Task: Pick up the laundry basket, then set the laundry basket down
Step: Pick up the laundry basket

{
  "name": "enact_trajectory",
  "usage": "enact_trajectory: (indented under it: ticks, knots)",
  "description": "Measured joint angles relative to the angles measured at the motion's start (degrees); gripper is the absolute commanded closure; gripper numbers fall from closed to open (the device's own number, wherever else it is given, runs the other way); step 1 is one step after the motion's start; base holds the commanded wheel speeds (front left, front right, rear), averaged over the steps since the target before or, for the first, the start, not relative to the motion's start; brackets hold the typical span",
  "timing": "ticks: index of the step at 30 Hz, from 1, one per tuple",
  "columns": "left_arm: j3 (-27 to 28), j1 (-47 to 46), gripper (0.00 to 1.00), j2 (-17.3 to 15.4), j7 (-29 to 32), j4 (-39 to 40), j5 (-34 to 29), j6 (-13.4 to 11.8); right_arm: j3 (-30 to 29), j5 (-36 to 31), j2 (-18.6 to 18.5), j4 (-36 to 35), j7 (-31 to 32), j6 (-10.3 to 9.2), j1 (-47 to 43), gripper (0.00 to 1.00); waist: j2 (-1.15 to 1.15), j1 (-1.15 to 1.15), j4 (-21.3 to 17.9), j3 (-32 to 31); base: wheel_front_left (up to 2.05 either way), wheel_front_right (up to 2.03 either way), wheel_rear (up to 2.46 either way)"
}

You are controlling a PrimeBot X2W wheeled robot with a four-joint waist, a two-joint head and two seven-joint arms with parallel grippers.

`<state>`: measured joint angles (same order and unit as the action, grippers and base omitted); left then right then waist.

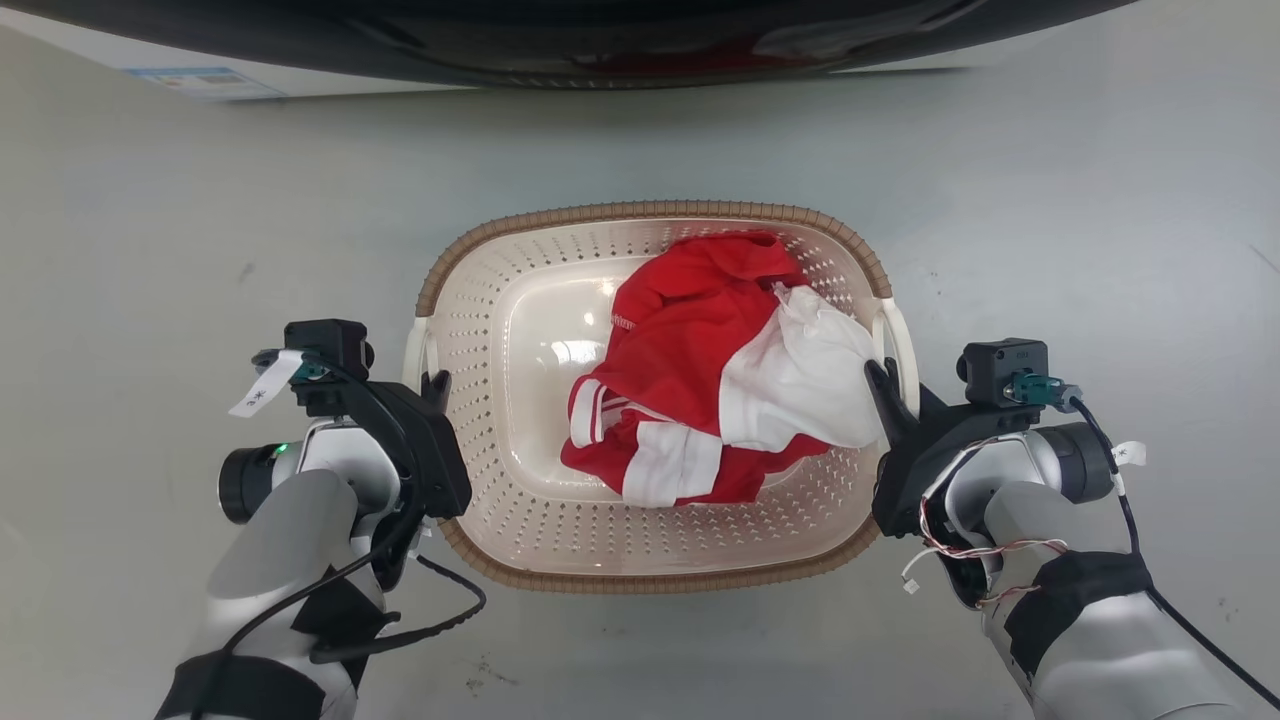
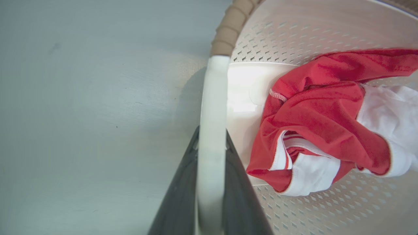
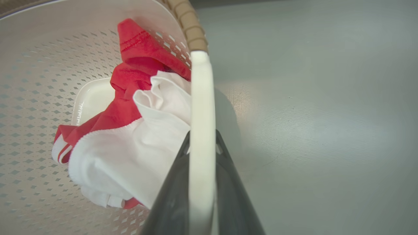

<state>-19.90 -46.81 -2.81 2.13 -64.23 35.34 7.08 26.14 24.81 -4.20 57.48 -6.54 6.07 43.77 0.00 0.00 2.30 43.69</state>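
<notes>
Your left hand [image 1: 436, 385] is closed on the left handle [image 1: 415, 350] of the laundry basket [image 1: 640, 212], and your right hand [image 1: 882, 375] is closed on the right one. The basket sits between them, holding red-and-white clothes [image 1: 700, 370]. The blue label [image 1: 205, 82] beyond is too blurred to read.

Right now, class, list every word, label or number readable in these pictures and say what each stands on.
Nothing reads clearly.
Blue-and-white sticker on the appliance: too blurred.
Left-arm paper tag: dark marks, illegible.
Right-arm paper tag: one mark, illegible.
White lettering on the red garment: too small.
Raised lettering on the laundry basket floor: too small.
</notes>
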Motion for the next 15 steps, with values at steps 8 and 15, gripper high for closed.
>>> enact_trajectory:
  ticks: [8, 15]
  knots:
    - [-0.1, -0.6, 1.0, 0.8, 4.6, -3.1, 1.9, 0.1, 0.5, 1.1, 0.3, 3.9, 3.5, 0.59, 0.7, 1.0, 0.0, 0.0, 0.0, -5.1, 0.0, 0.0, 0.0]
    - [-0.3, -0.6, 1.0, 1.3, 8.6, -5.0, 4.1, 0.1, 0.9, 2.2, 0.4, 6.6, 6.4, 1.02, 1.0, 1.0, 0.0, -0.01, 0.0, -10.4, 0.0, 0.0, 0.0]
